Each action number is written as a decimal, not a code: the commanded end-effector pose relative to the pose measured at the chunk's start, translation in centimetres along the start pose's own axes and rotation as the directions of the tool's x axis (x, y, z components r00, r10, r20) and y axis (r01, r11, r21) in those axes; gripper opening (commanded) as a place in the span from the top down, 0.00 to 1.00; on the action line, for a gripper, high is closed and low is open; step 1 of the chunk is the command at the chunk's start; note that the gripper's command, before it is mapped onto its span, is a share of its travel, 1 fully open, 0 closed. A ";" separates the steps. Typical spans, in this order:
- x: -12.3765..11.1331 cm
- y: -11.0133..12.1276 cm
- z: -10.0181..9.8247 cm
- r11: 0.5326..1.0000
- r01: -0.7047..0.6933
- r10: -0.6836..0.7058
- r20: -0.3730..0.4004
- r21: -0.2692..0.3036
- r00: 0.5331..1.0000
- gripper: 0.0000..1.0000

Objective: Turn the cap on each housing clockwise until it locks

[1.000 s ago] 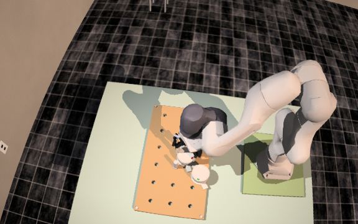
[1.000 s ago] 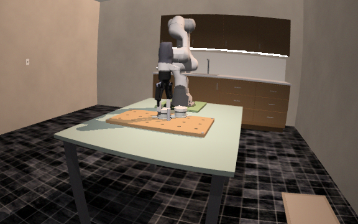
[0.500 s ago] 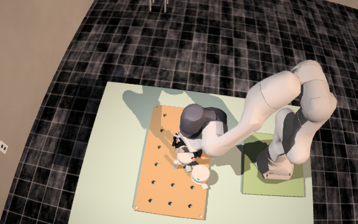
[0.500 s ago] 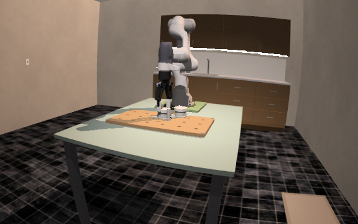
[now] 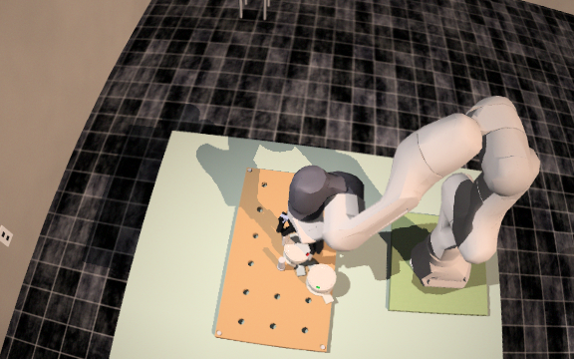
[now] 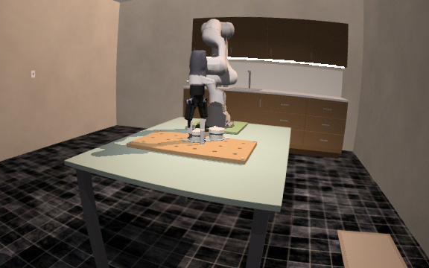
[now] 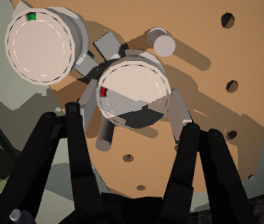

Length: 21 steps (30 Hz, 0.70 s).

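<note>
Two white housings with round caps stand upright on the orange pegboard (image 5: pixel 275 264). One cap has a red mark (image 7: pixel 132 92) and the other a green mark (image 7: pixel 39 46). My gripper (image 7: pixel 133 94) reaches straight down over the red-marked cap, with its two black fingers shut on the cap's sides. In the overhead view the red-marked housing (image 5: pixel 297 254) is partly hidden under my wrist. The green-marked housing (image 5: pixel 321 279) stands free just beside it, near the board's right edge. In the side view my gripper (image 6: pixel 196 112) stands over the left housing (image 6: pixel 198 135), with the other housing (image 6: pixel 216 132) to its right.
A small grey peg (image 7: pixel 161 44) stands on the board close to the red-marked housing. The board has several dark holes. A green mat (image 5: pixel 438 264) lies under the robot base at the table's right side.
</note>
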State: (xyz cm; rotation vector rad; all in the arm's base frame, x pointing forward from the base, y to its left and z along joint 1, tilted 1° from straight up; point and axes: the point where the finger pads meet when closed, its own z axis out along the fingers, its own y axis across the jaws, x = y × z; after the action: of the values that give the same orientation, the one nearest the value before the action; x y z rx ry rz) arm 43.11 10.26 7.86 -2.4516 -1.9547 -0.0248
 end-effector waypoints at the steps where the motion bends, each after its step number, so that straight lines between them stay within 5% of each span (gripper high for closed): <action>1: 0.0 -0.1 0.1 0.992 -0.123 0.124 0.005 -0.002 0.992 0.90; 10: 0.0 -0.1 0.1 0.952 -0.307 0.307 0.005 -0.002 0.952 0.90; 21: 0.0 -0.1 0.1 0.943 -0.334 0.334 0.005 -0.003 0.943 0.90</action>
State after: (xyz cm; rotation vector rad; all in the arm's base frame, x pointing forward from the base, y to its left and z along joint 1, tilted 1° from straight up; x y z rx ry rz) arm 43.12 10.37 7.89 -2.6892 -1.6005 -0.0270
